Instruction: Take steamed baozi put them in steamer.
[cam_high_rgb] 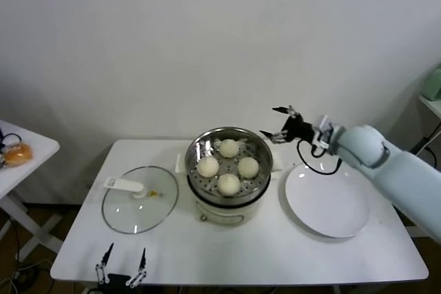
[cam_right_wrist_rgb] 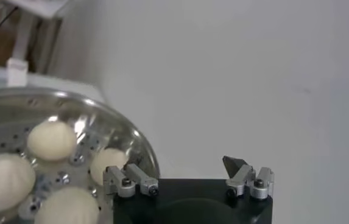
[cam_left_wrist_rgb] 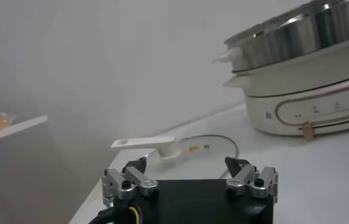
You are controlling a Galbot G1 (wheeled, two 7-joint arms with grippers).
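The steamer (cam_high_rgb: 196, 148) stands mid-table, a shiny perforated steel basket on a cream pot base. Several pale steamed baozi (cam_high_rgb: 229, 148) lie inside it, apart from one another. My right gripper (cam_high_rgb: 279, 123) hovers just beyond the steamer's right rim, above the table, open and empty. In the right wrist view that gripper (cam_right_wrist_rgb: 183, 167) stands open beside the steamer (cam_right_wrist_rgb: 104, 115), with the baozi (cam_right_wrist_rgb: 51, 139) on the perforated floor. My left gripper (cam_high_rgb: 122, 266) is parked low at the table's front edge, open and empty, and in the left wrist view it (cam_left_wrist_rgb: 186, 165) faces the glass lid.
A bare white plate (cam_high_rgb: 326, 201) lies right of the steamer, under my right arm. A glass lid (cam_high_rgb: 140, 199) with a white handle lies left of it, also seen from the left wrist as the lid (cam_left_wrist_rgb: 192, 149). An orange-brown bun (cam_high_rgb: 17, 153) sits on a side table at far left.
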